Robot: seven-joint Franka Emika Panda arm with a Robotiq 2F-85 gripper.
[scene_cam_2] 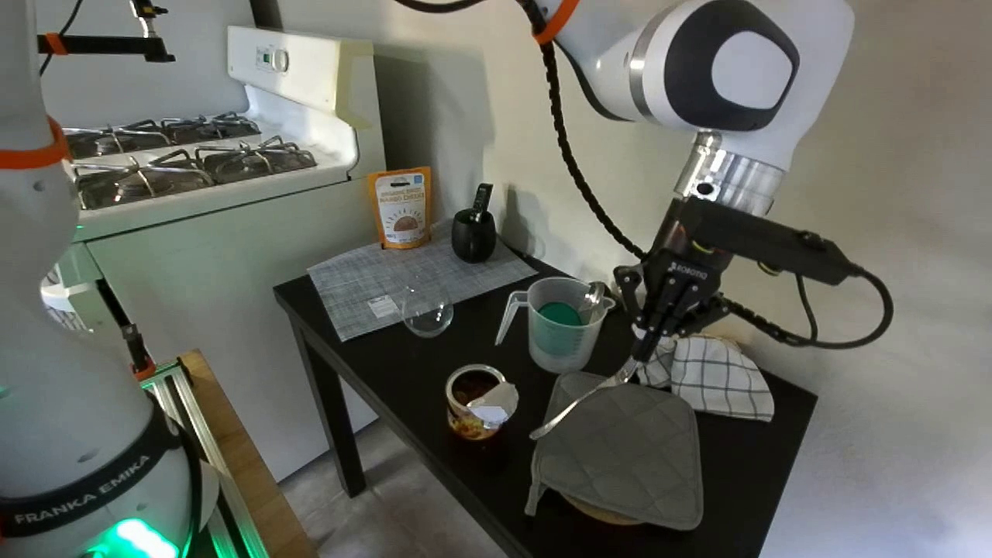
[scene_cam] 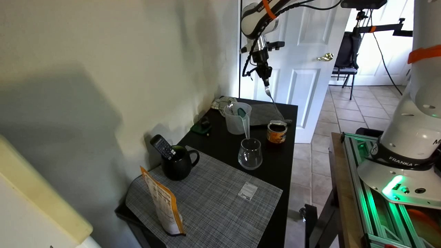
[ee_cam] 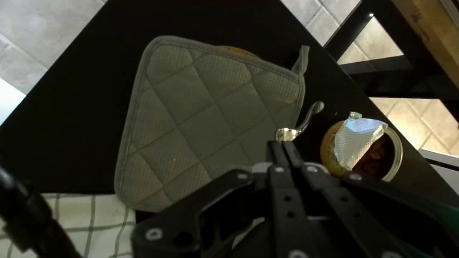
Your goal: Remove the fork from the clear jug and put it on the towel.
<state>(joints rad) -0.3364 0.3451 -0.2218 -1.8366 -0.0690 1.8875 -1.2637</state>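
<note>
My gripper (scene_cam: 266, 81) is shut on the fork (scene_cam: 267, 91) at its head end and holds it in the air, handle slanting down. In an exterior view the gripper (scene_cam_2: 643, 350) and fork (scene_cam_2: 612, 383) show over the grey quilted pad. In the wrist view the fork (ee_cam: 286, 134) sticks out from the fingertips (ee_cam: 280, 142). The clear jug (scene_cam: 234, 127) stands upright, apart from the fork; it also shows in an exterior view (scene_cam_2: 554, 360), with a metal utensil and a teal one inside. The towel (scene_cam: 213, 203), the grey quilted pad, lies below the gripper.
The grey quilted pad (ee_cam: 200, 107) lies below the gripper. An opened can (scene_cam_2: 469, 422) stands beside it, its foil lid bent up. A checked white cloth (scene_cam_2: 721, 380) lies by the wall. A stemless glass (scene_cam: 250, 155), black mug (scene_cam: 175, 168) and orange packet (scene_cam: 163, 203) stand further along.
</note>
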